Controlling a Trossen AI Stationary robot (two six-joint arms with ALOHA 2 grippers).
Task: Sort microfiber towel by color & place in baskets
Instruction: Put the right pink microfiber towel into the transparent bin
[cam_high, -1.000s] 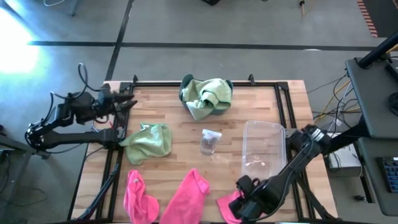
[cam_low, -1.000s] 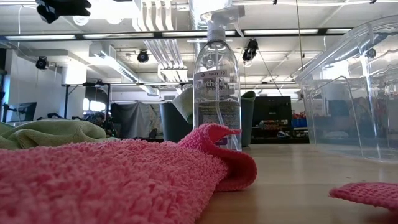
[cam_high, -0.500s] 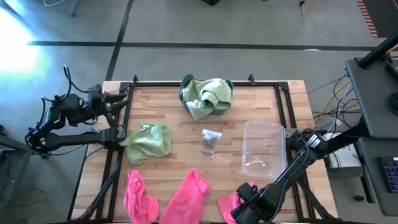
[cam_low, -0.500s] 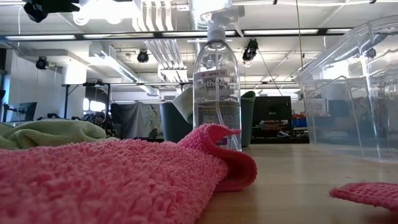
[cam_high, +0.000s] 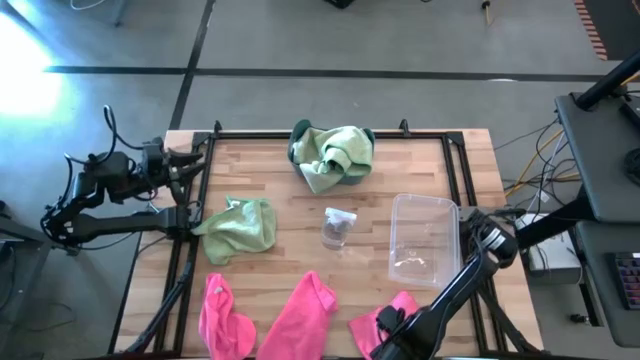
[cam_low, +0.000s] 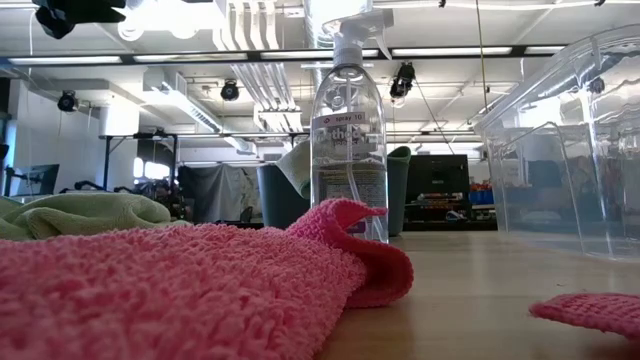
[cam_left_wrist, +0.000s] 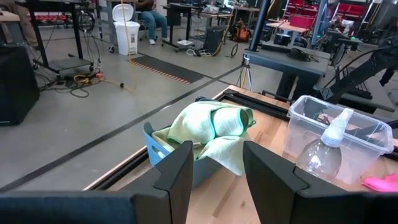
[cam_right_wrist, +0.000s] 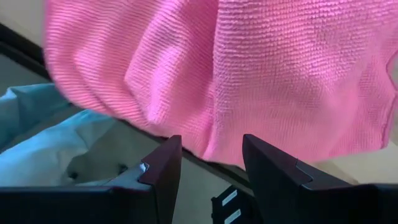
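One pink towel (cam_high: 303, 318) lies lengthwise toward the near edge

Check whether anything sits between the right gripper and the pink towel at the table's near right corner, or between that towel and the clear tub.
Nothing visible does. The right gripper, open, faces the pink towel directly, and bare wood separates it from the clear tub.

Bright, even overhead light throughout, with white glare washing the floor (cam_high: 25, 70) at upper left from above, ceiling lamps (cam_low: 160, 15) blown out, and the near pink towel (cam_low: 170, 290) softly blurred.
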